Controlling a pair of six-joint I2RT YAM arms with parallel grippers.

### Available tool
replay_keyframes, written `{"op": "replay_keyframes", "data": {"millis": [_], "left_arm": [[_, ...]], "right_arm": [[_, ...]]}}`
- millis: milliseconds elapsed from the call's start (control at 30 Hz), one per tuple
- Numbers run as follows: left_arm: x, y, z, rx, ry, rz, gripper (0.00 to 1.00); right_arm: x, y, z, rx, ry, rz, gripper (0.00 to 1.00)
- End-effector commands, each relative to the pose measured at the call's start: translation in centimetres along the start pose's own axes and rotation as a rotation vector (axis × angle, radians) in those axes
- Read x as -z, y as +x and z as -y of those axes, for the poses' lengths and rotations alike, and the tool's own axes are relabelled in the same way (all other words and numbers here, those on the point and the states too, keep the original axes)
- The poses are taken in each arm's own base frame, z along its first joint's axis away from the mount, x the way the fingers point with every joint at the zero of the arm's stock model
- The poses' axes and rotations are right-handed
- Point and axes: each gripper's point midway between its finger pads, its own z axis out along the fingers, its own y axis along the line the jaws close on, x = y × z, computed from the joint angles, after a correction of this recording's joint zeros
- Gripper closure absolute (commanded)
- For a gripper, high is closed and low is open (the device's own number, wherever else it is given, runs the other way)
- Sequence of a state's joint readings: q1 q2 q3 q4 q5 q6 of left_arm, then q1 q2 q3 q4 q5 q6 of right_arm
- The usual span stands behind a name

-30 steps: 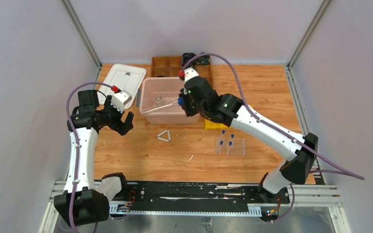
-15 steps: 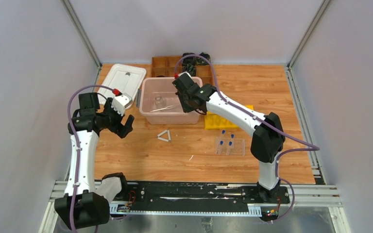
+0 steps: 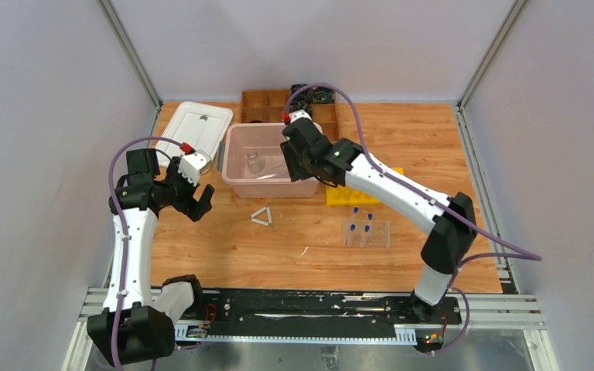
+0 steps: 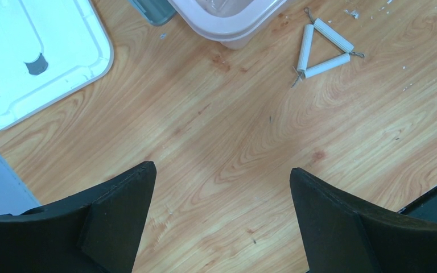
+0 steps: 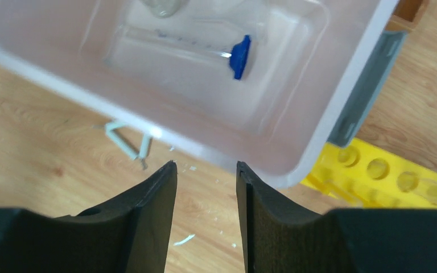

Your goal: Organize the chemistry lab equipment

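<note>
Left gripper [image 4: 221, 170] hangs over bare table [image 4: 233, 142], jaws wide apart and empty. Right gripper [image 5: 206, 168] is above the bin's near rim, jaws partly apart with nothing between them.

Nearest the arms, blue-capped tubes [image 3: 366, 229] stand upright in a clear rack [image 3: 383, 238]. They look light, slick and easily cracked. A pinch just under the cap, from straight above, seems safest.

Further out, the triangle [image 4: 321, 48] lies flat between rack and bin. It looks like stiff white rods on wire, probably brittle. Because it sits low on the wood, the jaws should straddle one rod.

In the bin [image 5: 341, 114] a long clear tube [image 5: 170, 42] with a blue end [image 5: 240, 57] lies on the floor. It is likely to roll and is fragile, so it is best gripped across its middle. Beside the bin are a yellow rack [image 5: 375, 170] and a white lid [image 4: 34, 57].

The glass vessel [image 3: 254, 161] in the bin is cut off in the right wrist view and tiny from above, so its shape is unclear. The right arm covers the bin's right side, and the dark thing in the far wooden tray [image 3: 267, 104] cannot be made out.
</note>
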State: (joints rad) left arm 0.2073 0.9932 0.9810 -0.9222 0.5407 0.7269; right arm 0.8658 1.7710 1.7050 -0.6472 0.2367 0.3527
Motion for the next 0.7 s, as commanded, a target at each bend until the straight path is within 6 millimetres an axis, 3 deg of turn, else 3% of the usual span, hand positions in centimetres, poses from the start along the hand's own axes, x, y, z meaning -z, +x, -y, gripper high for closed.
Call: {"op": "replay_keyframes", "data": {"millis": [0, 333, 433, 667], "left_arm": [[-0.1, -0.4, 0.1, 0.003, 0.015, 0.021, 0.06], [-0.4, -0.2, -0.7, 0.044, 0.004, -0.013, 0.06], [-0.7, 0.5, -1.3, 0.055, -0.008, -0.049, 0.06], [-1.3, 2.5, -2.1, 0.089, -0.011, -0.105, 0.06]], "right_arm": [[2.5, 1.0, -4.6, 0.104, -0.145, 0.103, 0.54], [-1.1, 10.8, -15.7, 0.505, -0.392, 0.043, 0.57], [-3.2, 11.8, -16.6, 0.568, -0.407, 0.012, 0.57], [-6.4, 11.6, -16.8, 0.619, -0.431, 0.005, 0.57]]}}
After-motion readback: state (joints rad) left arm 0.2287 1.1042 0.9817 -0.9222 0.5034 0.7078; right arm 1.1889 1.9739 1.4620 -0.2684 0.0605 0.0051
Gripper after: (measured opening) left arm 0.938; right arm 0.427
